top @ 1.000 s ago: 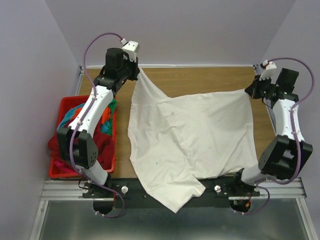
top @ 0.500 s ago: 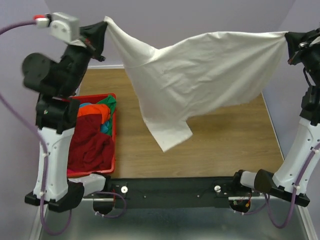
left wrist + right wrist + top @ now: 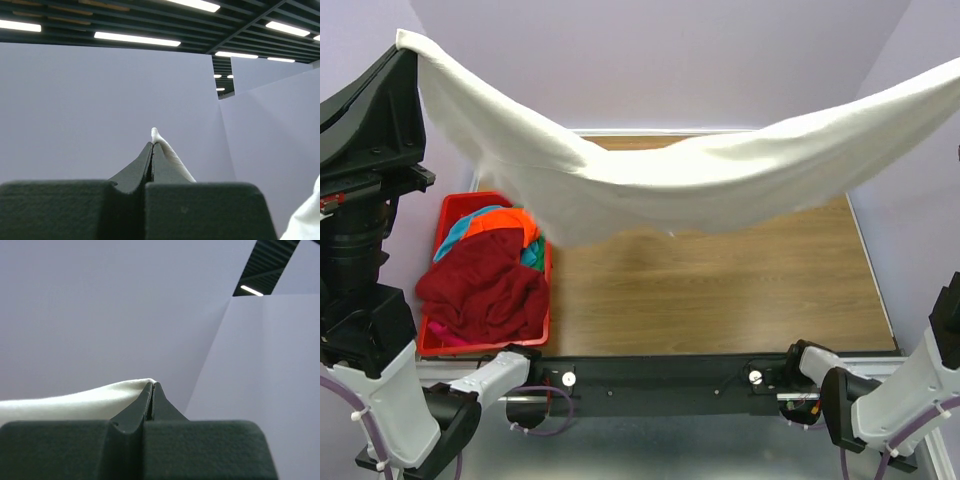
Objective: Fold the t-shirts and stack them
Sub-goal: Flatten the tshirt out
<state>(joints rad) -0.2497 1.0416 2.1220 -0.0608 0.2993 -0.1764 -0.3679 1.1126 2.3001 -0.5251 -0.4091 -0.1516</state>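
Note:
The large white t-shirt [image 3: 700,185] hangs in the air, stretched wide between both arms and sagging in the middle above the table. My left gripper [image 3: 402,55] is raised high at the top left, shut on one corner of it. In the left wrist view the left gripper [image 3: 152,145] pinches a white tip of cloth [image 3: 170,157]. My right gripper [image 3: 151,386] is shut on the opposite white edge [image 3: 75,402]; in the top view it lies beyond the right border. More t-shirts lie piled in the basket: dark red [image 3: 485,290], orange [image 3: 498,222] and teal [image 3: 455,240].
The red plastic basket [image 3: 548,290] stands at the table's left side. The wooden table [image 3: 720,290] lies below the hanging shirt. Purple walls close in the back and sides. The arm bases and black rail [image 3: 660,380] run along the near edge.
Both arms have lifted the white shirt off the table, high and wide toward the camera. It went from lying spread out to hanging stretched in the air.

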